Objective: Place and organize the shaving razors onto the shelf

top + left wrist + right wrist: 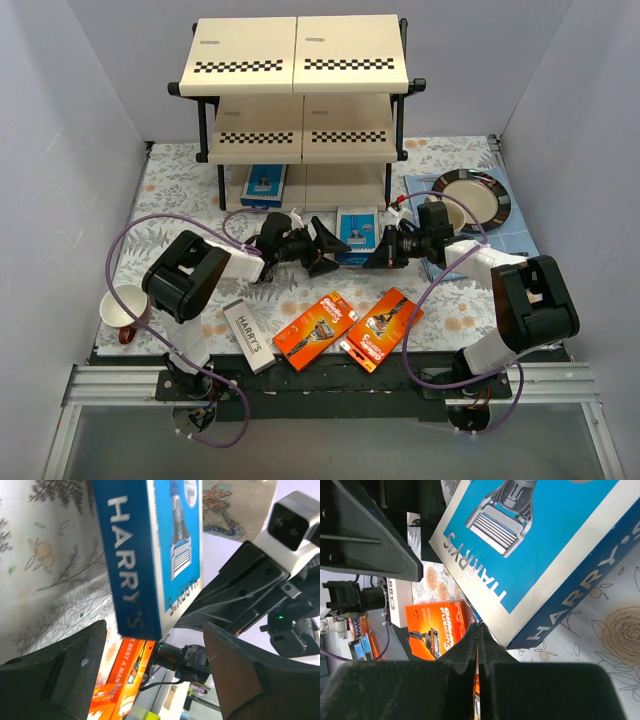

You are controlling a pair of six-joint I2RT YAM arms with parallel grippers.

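A blue box (357, 230) lies face up on the table (170, 190), about midway across and just in front of the shelf (300, 70), with an arm on each side of it. The left gripper (328, 248) points at it from the left, released: in the left wrist view its fingers (75, 675) stand wide apart and the box's near end sits between them, clear of both pads. The right gripper (382, 255) comes in from the right with its fingers (465, 645) clenched together on nothing. Their tip is right at the box's lower edge, and I cannot tell whether it touches.

A second blue box (265, 183) is on the shelf's bottom board, left half. The two upper boards carry only their checkered strips.

Along the table's near edge lie three more packs, none of them touching — a white box (248, 335) (lettered HARRY'S) left of centre, then an orange card (315, 330) and a second card (382, 328) beside it.

A mug (120, 308) sits at the left edge near the front corner. A plate (472, 197) sits toward the back right corner.
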